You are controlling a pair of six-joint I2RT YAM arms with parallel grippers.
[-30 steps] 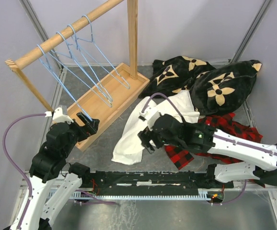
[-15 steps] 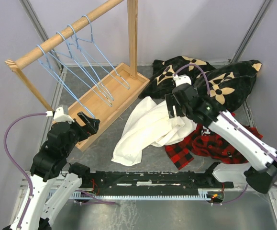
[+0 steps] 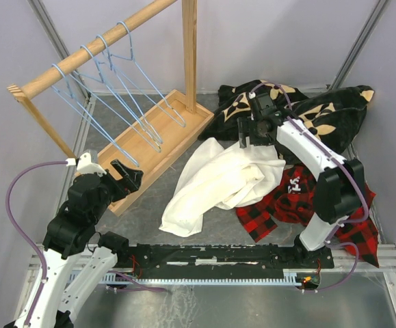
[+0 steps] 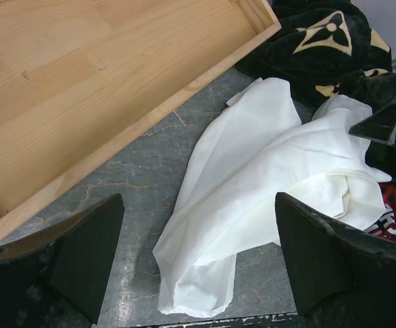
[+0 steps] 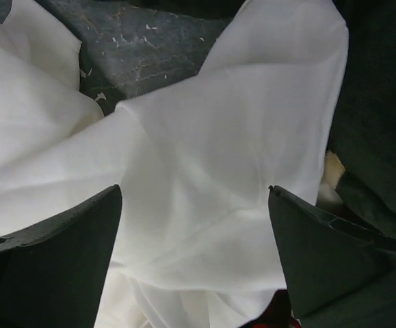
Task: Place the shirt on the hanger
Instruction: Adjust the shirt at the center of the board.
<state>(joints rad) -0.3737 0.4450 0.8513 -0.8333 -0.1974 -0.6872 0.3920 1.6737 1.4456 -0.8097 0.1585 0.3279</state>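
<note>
- The shirt [image 3: 218,184] lies crumpled on the counter [image 3: 143,215], between the wooden rack base [image 3: 158,130] and the plaid garment [image 3: 300,205], which it touches. Its far edge meets the black blanket [image 3: 321,116]. No collar or label is visible.
- Risk: a pinch into the heap would probably take several layers or a sleeve. The neck opening would then stay buried and could not be threaded onto the hanger [image 3: 99,121], which hangs on the rail [image 3: 95,51], well apart from the shirt.
- Risk: closing near the far edge could catch the blanket or the plaid garment together with the shirt.
- Right fingers [image 5: 61,232]: spread wide and gripping nothing, poised over the shirt's far fold. Whether the tips touch the cloth cannot be told.
- Left fingers [image 4: 74,253]: spread wide and empty, above the counter beside the rack base, clear of the shirt.
</note>
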